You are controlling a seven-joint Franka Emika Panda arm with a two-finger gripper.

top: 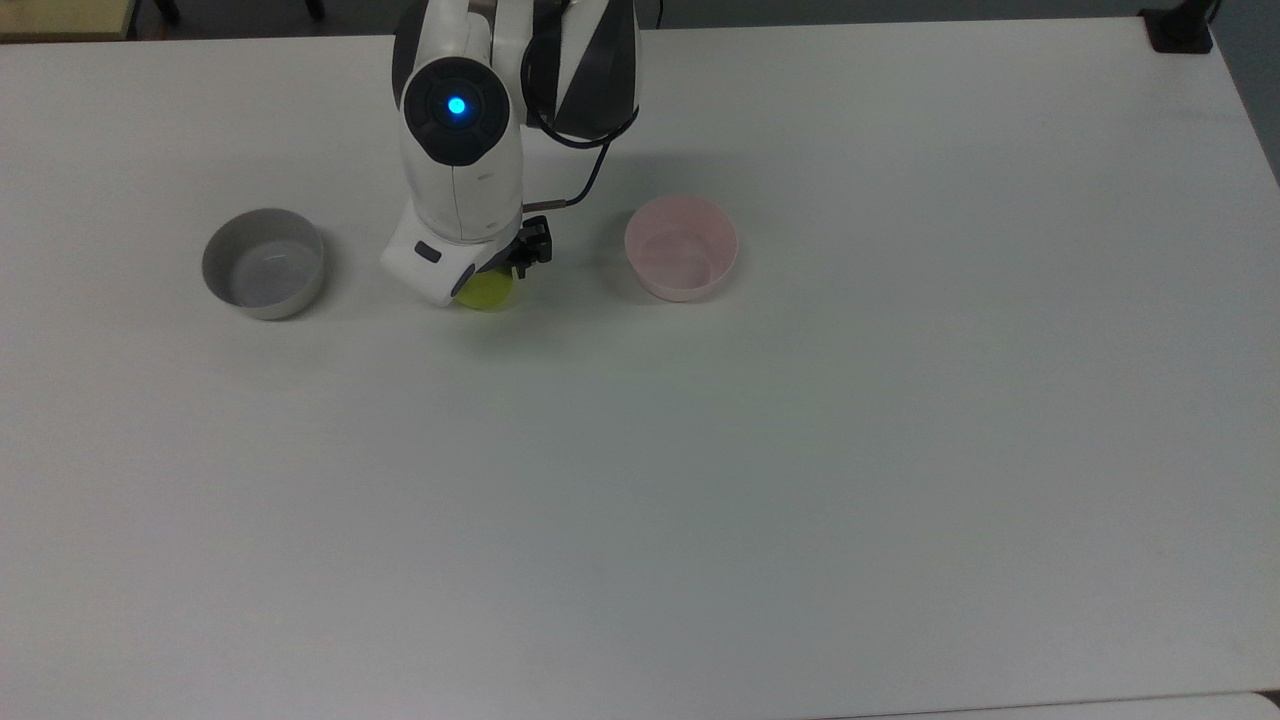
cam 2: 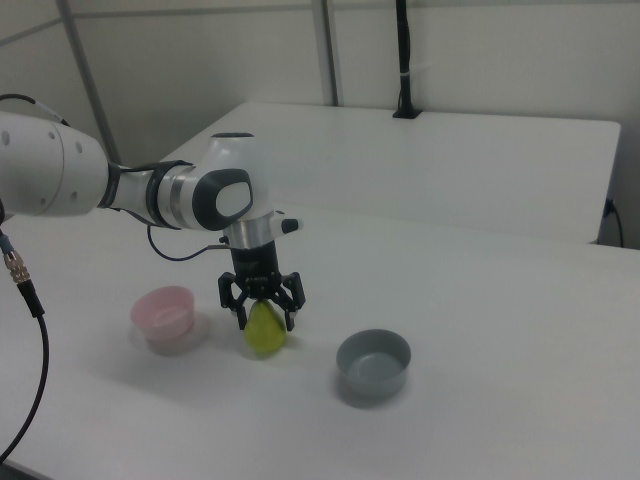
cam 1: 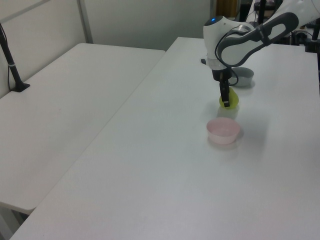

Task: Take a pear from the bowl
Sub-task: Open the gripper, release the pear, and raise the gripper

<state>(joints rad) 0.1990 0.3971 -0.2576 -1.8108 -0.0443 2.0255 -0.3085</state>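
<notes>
Yellow-green pear (cam 2: 264,330) is between the robot's opened fingers, low down by the white table (top: 700,480), between the empty pink bowl (top: 681,248) and a grey bowl (top: 263,263). The pick looks finished; next seems moving the empty gripper away.

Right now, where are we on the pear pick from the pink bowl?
Done: the small pale pink bowl is empty, so the yellow-green pear is already out of it. In hand: nothing; the tool has let go of the pear, which is low down by the white table between the pink bowl and the grey bowl. Left: nothing of the pick itself; whether the pear touches the table cannot be told.
</notes>
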